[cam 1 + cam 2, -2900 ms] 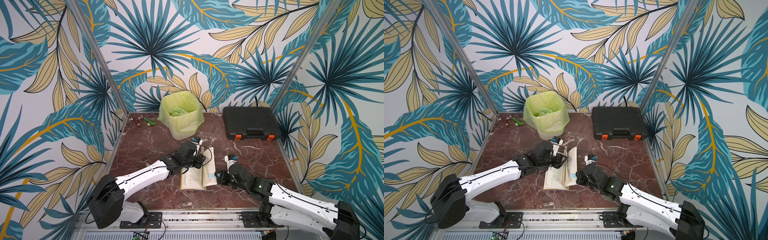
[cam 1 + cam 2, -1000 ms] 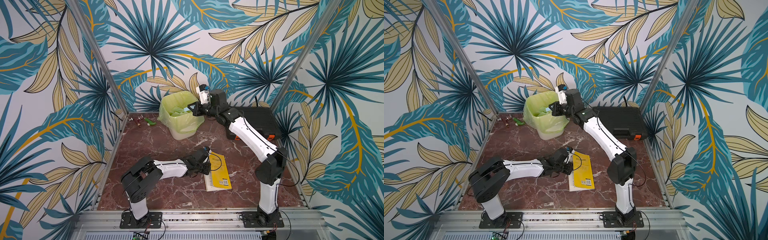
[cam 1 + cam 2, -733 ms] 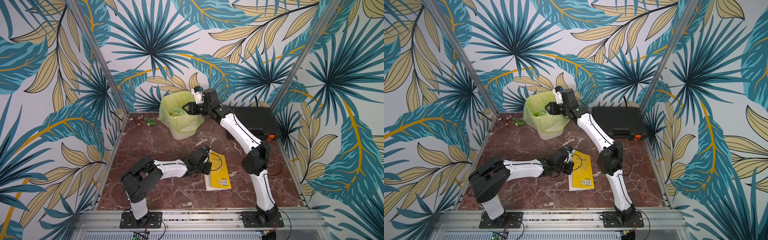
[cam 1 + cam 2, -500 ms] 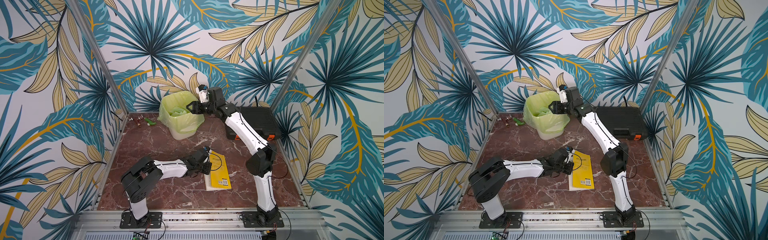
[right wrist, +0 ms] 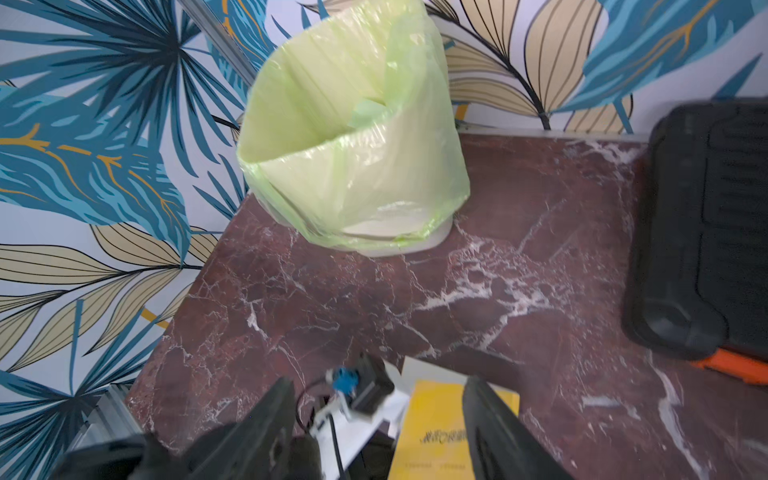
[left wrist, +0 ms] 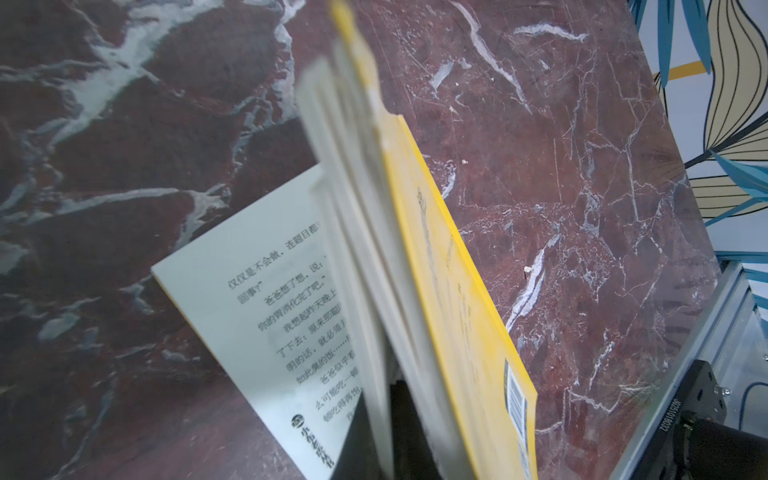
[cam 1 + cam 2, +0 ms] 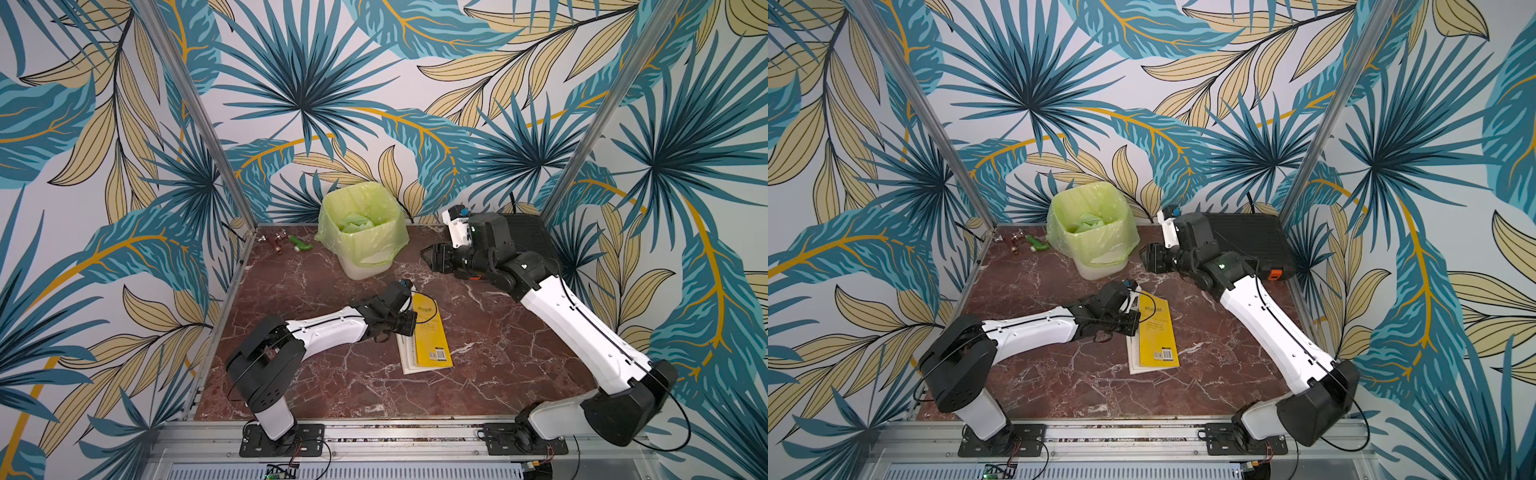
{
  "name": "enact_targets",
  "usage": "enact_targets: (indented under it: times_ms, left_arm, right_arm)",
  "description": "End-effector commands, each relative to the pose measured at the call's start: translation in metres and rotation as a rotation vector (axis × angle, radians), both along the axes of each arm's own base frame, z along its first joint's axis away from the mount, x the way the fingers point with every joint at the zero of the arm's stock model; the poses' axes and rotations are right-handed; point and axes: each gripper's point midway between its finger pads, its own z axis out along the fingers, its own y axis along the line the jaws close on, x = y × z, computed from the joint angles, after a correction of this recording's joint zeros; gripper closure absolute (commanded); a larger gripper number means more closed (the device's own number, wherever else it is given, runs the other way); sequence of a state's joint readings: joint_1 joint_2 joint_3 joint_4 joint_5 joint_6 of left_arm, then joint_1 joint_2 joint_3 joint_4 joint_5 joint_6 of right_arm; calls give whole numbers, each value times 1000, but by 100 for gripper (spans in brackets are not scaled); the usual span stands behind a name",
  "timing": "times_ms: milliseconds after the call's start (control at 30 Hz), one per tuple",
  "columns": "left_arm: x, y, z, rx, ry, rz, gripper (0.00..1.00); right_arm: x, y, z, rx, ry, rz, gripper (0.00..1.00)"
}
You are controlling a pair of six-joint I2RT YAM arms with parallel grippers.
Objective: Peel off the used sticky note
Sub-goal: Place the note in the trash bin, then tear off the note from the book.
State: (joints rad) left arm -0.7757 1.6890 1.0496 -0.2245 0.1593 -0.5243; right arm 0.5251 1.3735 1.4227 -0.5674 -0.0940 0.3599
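Pinching pages of the yellow book (image 7: 430, 337): left gripper (image 7: 409, 323), clamped tight | right gripper (image 5: 379, 397): jaws wide apart, empty, above the table (image 7: 353, 386) near the bin (image 7: 362, 246).

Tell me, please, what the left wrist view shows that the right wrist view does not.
Only the left wrist view: a printed page of the book, its barcode, and the left claw shut on some pages. Only the right wrist view: the bin with its green bag, the black case, and the open right claw. Both: the book's yellow cover on the marble table.
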Motion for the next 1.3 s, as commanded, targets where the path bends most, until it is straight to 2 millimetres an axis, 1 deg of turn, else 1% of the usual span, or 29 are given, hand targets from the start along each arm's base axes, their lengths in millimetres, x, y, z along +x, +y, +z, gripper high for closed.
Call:
enact_targets:
  times_ms: [0, 100, 167, 200, 267, 367, 400, 433, 500, 567, 600, 633, 733, 800, 867, 967, 1100, 1267]
  left_arm:
    - [4, 9, 17, -13, 28, 12, 100]
    - [4, 8, 17, -60, 94, 15, 100]
    - [4, 6, 16, -89, 134, 18, 100]
    - [4, 5, 16, -101, 149, 22, 100]
    - [3, 2, 14, -124, 180, 27, 100]
    - [-1, 1, 9, -152, 233, 36, 100]
    - [1, -2, 11, -173, 234, 36, 100]
    - [1, -3, 11, -184, 241, 39, 100]
    - [0, -3, 8, -195, 262, 46, 100]
    - [0, -4, 7, -207, 280, 49, 100]
    - [-1, -4, 6, -211, 289, 50, 100]
    - [-2, -4, 6, -214, 296, 50, 100]
    - [-1, -3, 6, -223, 306, 60, 100]
    - [-1, -2, 7, -230, 311, 63, 100]
    - [-1, -3, 9, -238, 313, 61, 100]
    - [-1, -3, 9, -242, 313, 61, 100]
    - [-1, -3, 8, -245, 315, 61, 100]
    - [0, -2, 8, -253, 318, 66, 100]
  right_arm:
    - [-32, -14, -35, -66, 57, -48, 33]
    - [-61, -21, -50, -97, 56, -66, 34]
    - [-77, -29, -66, -122, 69, -97, 34]
    - [-85, -29, -75, -128, 78, -95, 35]
    - [-103, -23, -92, -138, 104, -76, 35]
    - [-129, -3, -118, -160, 127, -36, 35]
    - [-134, 1, -128, -171, 135, -40, 35]
    - [-140, 10, -133, -187, 127, -27, 33]
    - [-147, 20, -141, -240, 99, -27, 29]
    - [-151, 33, -147, -286, 77, -29, 25]
    - [-151, 38, -153, -314, 75, -42, 22]
    - [-150, 41, -160, -351, 76, -58, 21]
    - [-150, 57, -170, -438, 41, -81, 16]
    - [-146, 58, -178, -540, 23, -133, 15]
    - [-144, 59, -179, -617, -2, -167, 13]
    - [-143, 62, -185, -658, -10, -192, 15]
    - [-141, 53, -194, -741, -16, -233, 22]
    - [-144, 50, -211, -773, 15, -227, 29]
